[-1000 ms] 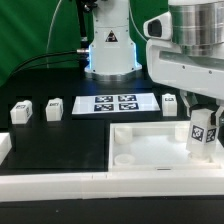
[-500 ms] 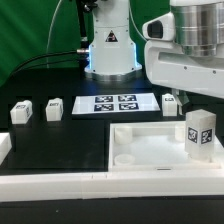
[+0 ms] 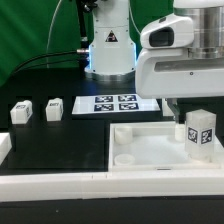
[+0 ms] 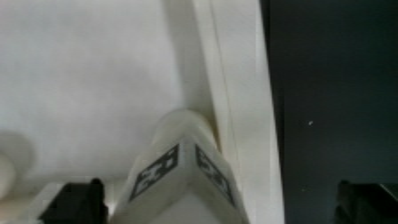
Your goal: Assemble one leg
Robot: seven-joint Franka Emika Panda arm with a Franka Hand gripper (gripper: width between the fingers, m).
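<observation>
Leg: the leg [image 3: 200, 133] stands upright at the exterior view's right side of the tray [image 3: 140, 150], apparently in a corner socket. How deeply it sits cannot be told.
Claw: the claw [image 4: 222, 200] is spread wide and pinches nothing. In the wrist view its two dark fingertips [image 4: 80, 200] sit well apart on either side of the leg, clear of it and level with its upper part.
Weight: probably very light, since it is a small plastic post that looks hollow or thin-walled.
Stiffness: likely rigid, so it should not give under a firm squeeze.
Surface: smooth white plastic, probably slippery. The printed tag on its face adds no grip.
Where to hold: across two flat opposite sides near the upper half, square to the faces, so the post cannot twist between the pads.
Risk: a pinch on the edges, or off-centre, could tip or spin it. Being so light, it may lift out of the socket if a pad drags on it.
Tray: large and flat, and likely to shift if the leg is pushed sideways rather than straight down.
Spare parts: two more small posts [image 3: 20, 112] [image 3: 54, 108] lie on the black table [image 3: 60, 140] at the exterior view's left, beside the marker board [image 3: 115, 103].
</observation>
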